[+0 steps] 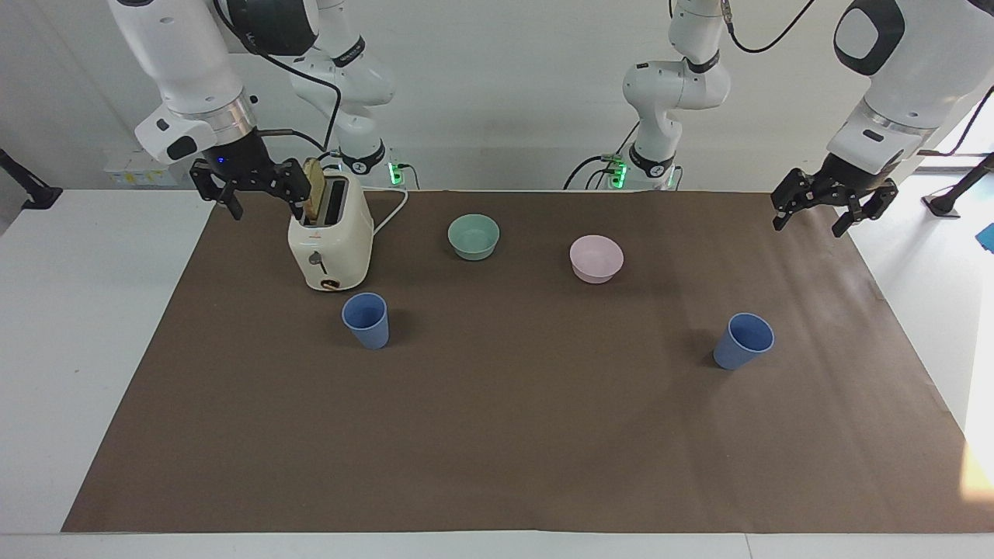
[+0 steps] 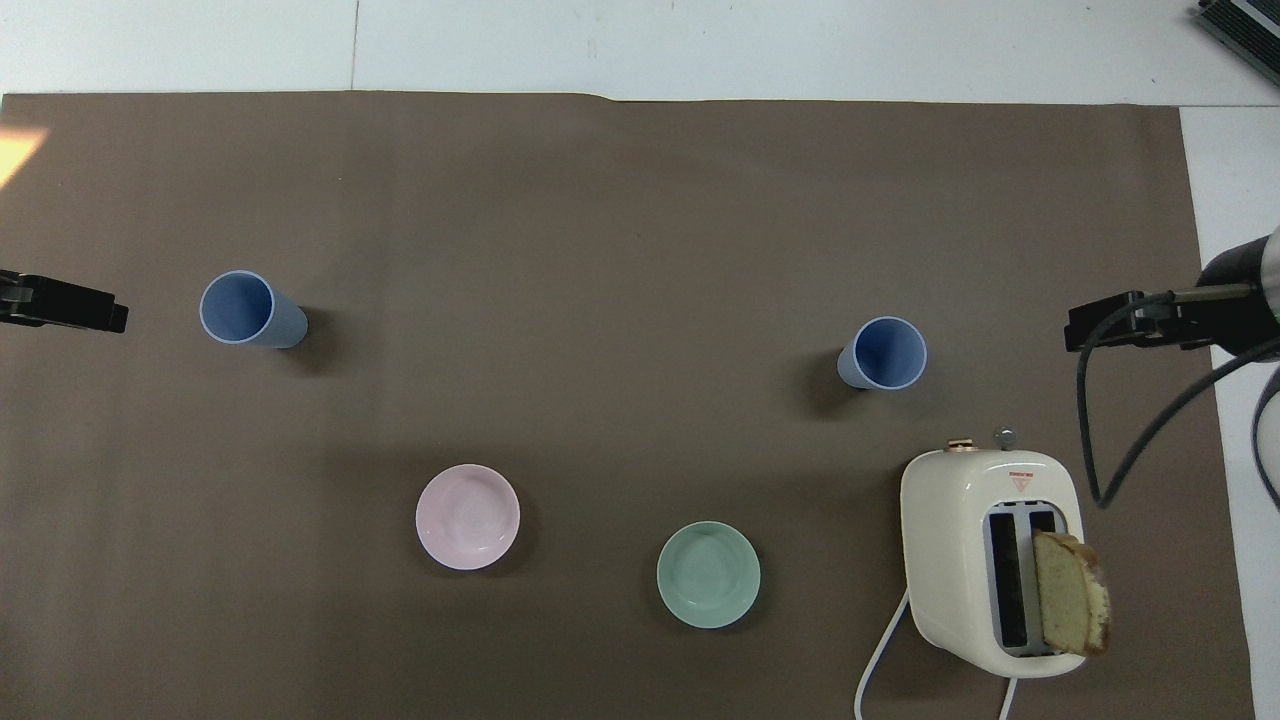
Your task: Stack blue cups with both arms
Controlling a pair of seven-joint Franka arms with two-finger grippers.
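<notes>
From across the room, the white counter point(image 1: 78, 349) carries a broad sheet of matte brown paper point(image 1: 497, 450), faintly creased, with a plain white wall at the robots' end. The right claw point(image 1: 256, 198) hangs in the air beside a glossy cream toaster point(image 1: 330, 241), fingers spread apart and gripping nothing; a slice of bread point(image 1: 314, 198) stands in the toaster's slot just by it. The left claw point(image 1: 832, 210) hovers over the paper's edge at the left arm's end, also spread wide and empty. One blue cup point(image 1: 366, 320), a smooth tapered tumbler, stands upright on the paper well below the right claw, farther from the robots than the toaster. The second blue cup point(image 1: 744, 341) stands upright toward the left claw's end, well apart from it. Between the claws sit a round mint-green bowl point(image 1: 474, 236) and a round pink bowl point(image 1: 596, 258).

From above, the paper point(image 2: 640, 200) fills nearly everything, white counter point(image 2: 700, 45) showing at its edges. The left claw point(image 2: 85, 305) pokes in beside one blue cup point(image 2: 245, 310), not touching it. The right claw point(image 2: 1110, 325) shows at the other end, near the other blue cup point(image 2: 885, 353) but apart from it. The pink bowl point(image 2: 467, 517), the green bowl point(image 2: 708, 575) and the toaster point(image 2: 990, 560), with its coarse-crumbed bread point(image 2: 1070, 592), lie nearer the robots than the cups.
</notes>
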